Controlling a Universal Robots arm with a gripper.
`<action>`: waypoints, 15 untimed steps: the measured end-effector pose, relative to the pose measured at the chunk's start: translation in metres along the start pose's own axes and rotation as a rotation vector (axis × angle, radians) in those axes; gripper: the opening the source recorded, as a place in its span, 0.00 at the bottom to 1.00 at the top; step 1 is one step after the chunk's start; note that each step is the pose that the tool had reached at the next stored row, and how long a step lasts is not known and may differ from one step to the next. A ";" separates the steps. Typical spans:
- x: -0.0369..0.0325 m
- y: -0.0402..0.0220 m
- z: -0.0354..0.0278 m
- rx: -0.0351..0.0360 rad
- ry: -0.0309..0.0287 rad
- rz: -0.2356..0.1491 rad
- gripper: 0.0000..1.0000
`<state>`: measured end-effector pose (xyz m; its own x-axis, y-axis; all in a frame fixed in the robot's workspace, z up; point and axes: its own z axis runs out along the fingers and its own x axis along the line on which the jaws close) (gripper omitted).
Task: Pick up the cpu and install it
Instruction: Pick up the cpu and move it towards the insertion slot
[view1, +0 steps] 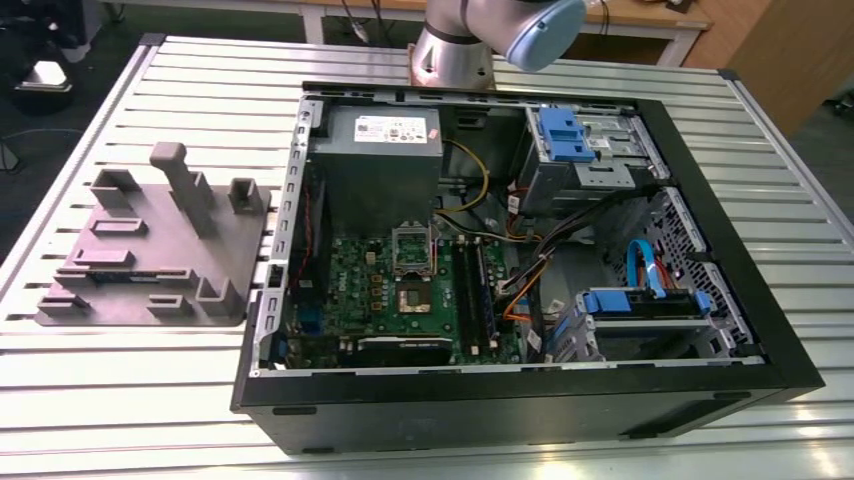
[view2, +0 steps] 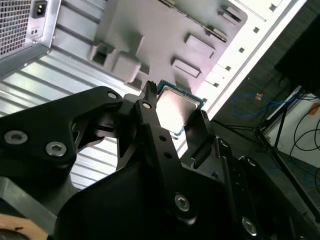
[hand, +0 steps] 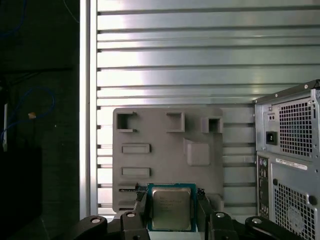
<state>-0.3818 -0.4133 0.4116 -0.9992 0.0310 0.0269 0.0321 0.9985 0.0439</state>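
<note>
Over the grey fixture tray (hand: 167, 145), the end effector (hand: 171, 199) is clamped on the cpu (hand: 171, 210). Its fingers (hand: 141, 205) pinch two opposite edges, silvery top showing in both wrist views. The chip seems to hang clear of the tray. The computer case (hand: 290, 150) stands beside the tray on the slatted counter (hand: 175, 50).

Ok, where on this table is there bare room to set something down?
Bare table slats: the exterior view's left, nearer than the fixture tray; the exterior view's right, beside the computer case. Inside the case, cables and drive cages crowd it.

Slatted metal table (view1: 134, 400), dark floor (view1: 30, 160)
</note>
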 end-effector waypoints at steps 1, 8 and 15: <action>-0.0041 0.0001 0.0000 0.0001 0.0000 0.000 0.47; -0.0312 0.0010 -0.0002 0.0000 0.0000 0.000 0.47; -0.0558 0.0017 -0.0004 0.0001 0.0000 0.000 0.47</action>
<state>-0.3260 -0.4133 0.4105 -0.9992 0.0310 0.0269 0.0322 0.9985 0.0439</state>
